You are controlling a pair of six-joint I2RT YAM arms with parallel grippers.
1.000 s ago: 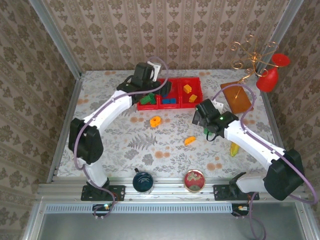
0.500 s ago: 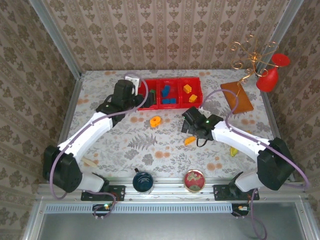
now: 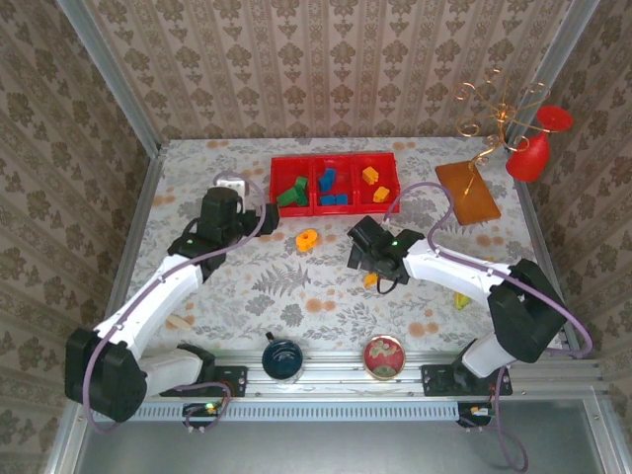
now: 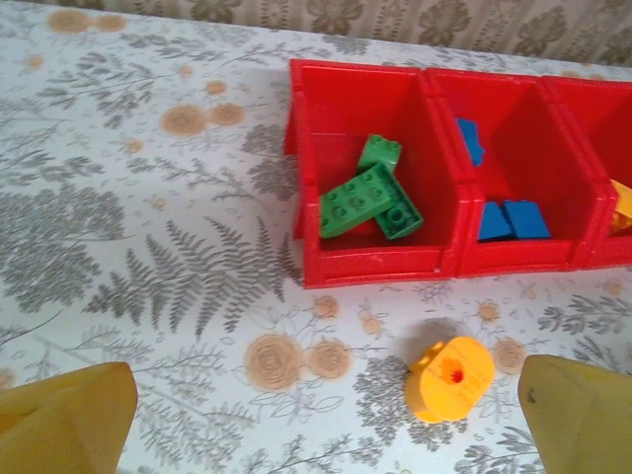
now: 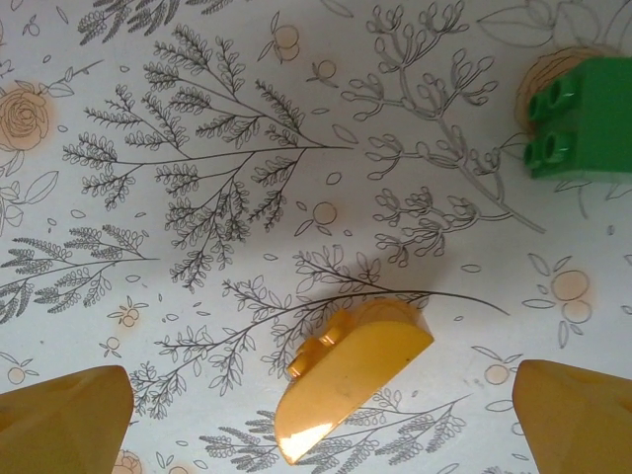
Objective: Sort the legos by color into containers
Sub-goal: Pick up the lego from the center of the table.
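Red tray point(image 4: 370, 267): green bricks point(image 4: 370, 193) in its left compartment, blue bricks point(image 4: 509, 219) in the mid one, orange-yellow bricks point(image 3: 371, 176) in the right. In front of the tray, orange ring point(image 4: 449, 378) & orange-yellow brick point(image 5: 351, 380) on white cloth point(image 4: 148, 257) w/ grey ferns, pale orange flowers.

We count one red tray point(image 4: 375, 265) with three compartments. Inside it we see at least two green bricks point(image 4: 360, 197), three blue bricks point(image 4: 523, 219) and two orange-yellow bricks point(image 3: 369, 175). On the table point(image 3: 247, 286) we count three loose pieces: one orange ring point(image 3: 307, 238) at 6 o'clock from the tray, one orange rounded brick point(image 5: 355, 380) at 5 o'clock, and one green brick point(image 5: 570, 117).
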